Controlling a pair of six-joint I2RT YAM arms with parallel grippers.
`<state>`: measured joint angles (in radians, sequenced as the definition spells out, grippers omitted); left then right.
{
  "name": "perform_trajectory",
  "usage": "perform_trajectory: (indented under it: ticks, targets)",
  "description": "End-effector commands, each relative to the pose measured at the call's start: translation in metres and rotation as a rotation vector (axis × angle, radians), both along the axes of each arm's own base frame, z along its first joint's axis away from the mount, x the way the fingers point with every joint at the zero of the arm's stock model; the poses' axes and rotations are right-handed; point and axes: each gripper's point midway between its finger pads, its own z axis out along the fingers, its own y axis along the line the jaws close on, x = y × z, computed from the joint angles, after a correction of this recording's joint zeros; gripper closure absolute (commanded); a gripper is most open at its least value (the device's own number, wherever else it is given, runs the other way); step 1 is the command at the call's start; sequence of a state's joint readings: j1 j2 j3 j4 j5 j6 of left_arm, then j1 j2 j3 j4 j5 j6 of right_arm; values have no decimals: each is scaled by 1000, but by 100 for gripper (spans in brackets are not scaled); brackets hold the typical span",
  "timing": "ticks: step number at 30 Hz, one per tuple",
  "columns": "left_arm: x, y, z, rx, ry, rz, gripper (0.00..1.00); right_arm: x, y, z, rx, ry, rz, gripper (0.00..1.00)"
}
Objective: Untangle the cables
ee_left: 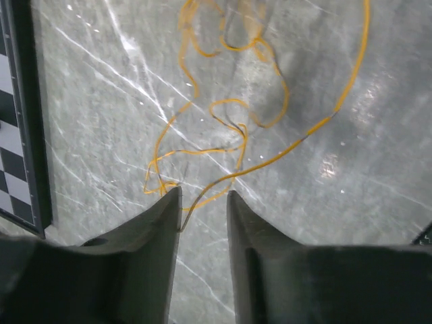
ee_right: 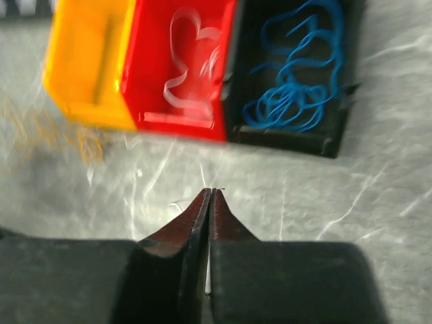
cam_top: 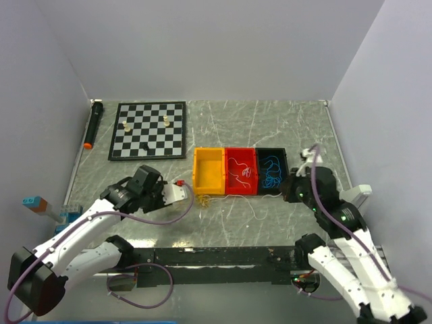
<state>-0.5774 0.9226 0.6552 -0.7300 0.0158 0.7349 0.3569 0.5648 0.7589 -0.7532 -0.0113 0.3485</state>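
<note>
Chessboard (cam_top: 148, 130) left of bins (cam_top: 224, 170); loose cables (cam_top: 202, 200) before bins.

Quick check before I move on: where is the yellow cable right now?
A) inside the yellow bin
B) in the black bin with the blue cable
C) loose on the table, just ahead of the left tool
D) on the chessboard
C: the yellow cable lies in loose loops on the table right at the tips of the left tool, outside the yellow bin.
</note>
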Motion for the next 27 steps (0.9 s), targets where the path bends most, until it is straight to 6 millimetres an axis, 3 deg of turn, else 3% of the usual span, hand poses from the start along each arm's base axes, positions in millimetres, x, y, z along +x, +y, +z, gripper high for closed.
perform_trajectory:
  ticks: [1,2,4,8,12,13,14,20,23,27]
  targets:
    - [-12,0,9,-10,60,-2,40,-7,31,0,-54,47,116,79]
    - [-11,0,10,-10,56,-2,37,-6,36,-1,-71,56,126,68]
    - [-7,-5,17,-43,44,16,30,-4,46,-1,-95,53,158,59]
    - [-1,-29,36,-137,84,23,28,6,63,9,-106,0,212,43]
    - [6,-49,50,-211,114,18,26,9,94,13,-46,-78,336,39]
    - [5,-53,53,-231,113,-2,5,10,104,11,-33,-87,368,38]
    - [4,-56,55,-246,111,-19,3,11,111,6,-28,-89,392,38]
    - [7,-53,48,-263,62,-3,3,13,156,-43,-32,-28,521,36]
    - [2,-52,46,-266,61,-22,3,12,168,-62,-51,-2,578,36]
    - [-2,-32,32,-193,20,-5,3,8,178,-80,-54,20,639,35]
